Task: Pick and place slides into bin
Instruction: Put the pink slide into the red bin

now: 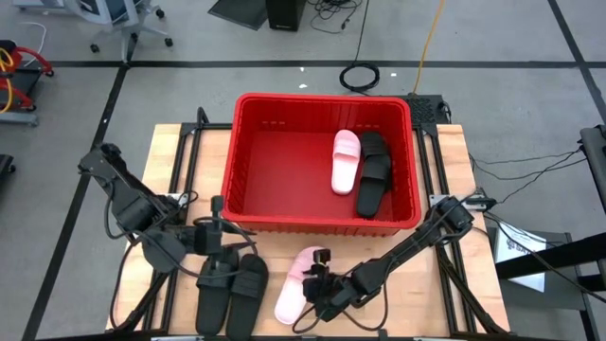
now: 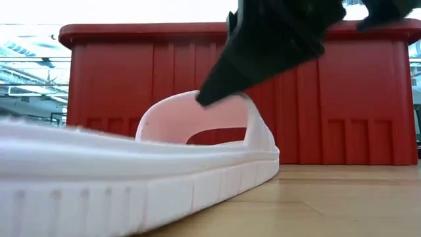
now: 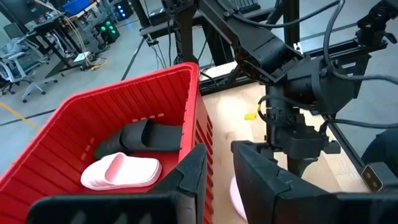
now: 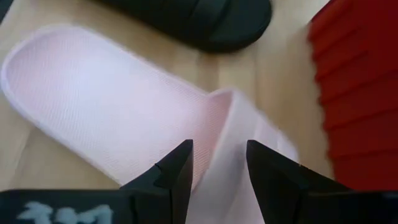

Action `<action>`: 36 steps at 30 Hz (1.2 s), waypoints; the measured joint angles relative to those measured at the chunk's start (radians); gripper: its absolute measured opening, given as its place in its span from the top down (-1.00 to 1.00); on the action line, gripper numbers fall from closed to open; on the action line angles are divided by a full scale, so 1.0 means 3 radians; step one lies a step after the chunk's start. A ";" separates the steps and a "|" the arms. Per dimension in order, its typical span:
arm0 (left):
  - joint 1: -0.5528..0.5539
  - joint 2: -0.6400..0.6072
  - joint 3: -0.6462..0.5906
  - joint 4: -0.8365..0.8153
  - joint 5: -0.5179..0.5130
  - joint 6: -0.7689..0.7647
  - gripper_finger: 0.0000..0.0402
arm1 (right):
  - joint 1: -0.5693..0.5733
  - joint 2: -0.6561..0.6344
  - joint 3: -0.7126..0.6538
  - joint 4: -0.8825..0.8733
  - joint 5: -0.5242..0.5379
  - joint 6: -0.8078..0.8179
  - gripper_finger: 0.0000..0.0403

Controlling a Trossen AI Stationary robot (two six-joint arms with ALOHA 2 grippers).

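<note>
Red bin (image 1: 248, 180) at the table's far middle, holding 1 pink slide (image 1: 345, 161) and 1 black slide (image 1: 373, 171) side by side toward its right wall; same pair visible in the left wrist view, pink (image 3: 121, 172) beside black (image 3: 140, 137), inside the ribbed bin (image 3: 149, 99). On the wooden table (image 1: 445, 284) in front of the bin: 2 black slides (image 1: 232, 289) lying parallel, and just right of them a second pink slide (image 1: 295, 284). Right gripper (image 1: 320, 275) low over that pink slide's strap end; fingers (image 4: 174, 171) parted, straddling the raised strap (image 4: 230, 137), not yet pressed shut on it; dark fingertip touching the strap's top in the low view (image 2: 217, 85). Left gripper (image 1: 216, 248) above the 2 black slides, near the bin's front wall; fingers (image 3: 193, 174) apart, holding nothing.
</note>
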 joint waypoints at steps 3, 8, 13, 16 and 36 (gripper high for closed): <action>0.0001 0.0004 0.0000 -0.0003 -0.0001 0.0003 0.60 | 0.0000 0.0056 0.0000 -0.0009 -0.0124 0.0046 0.31; 0.0001 0.0004 0.0000 -0.0003 -0.0005 0.0031 0.60 | 0.0003 0.0071 0.0012 -0.0395 -0.0105 0.0255 0.31; 0.0001 0.0004 0.0000 -0.0008 -0.0004 0.0013 0.60 | 0.0000 0.0003 -0.0004 -0.1270 0.0021 0.0794 0.31; 0.0001 0.0004 0.0000 -0.0009 -0.0004 0.0012 0.60 | 0.0007 -0.0041 0.0000 -0.1478 0.0022 0.0964 0.31; 0.0002 0.0004 0.0000 -0.0009 -0.0003 0.0092 0.60 | 0.0021 -0.0350 -0.0013 -0.1977 0.0305 0.1054 0.49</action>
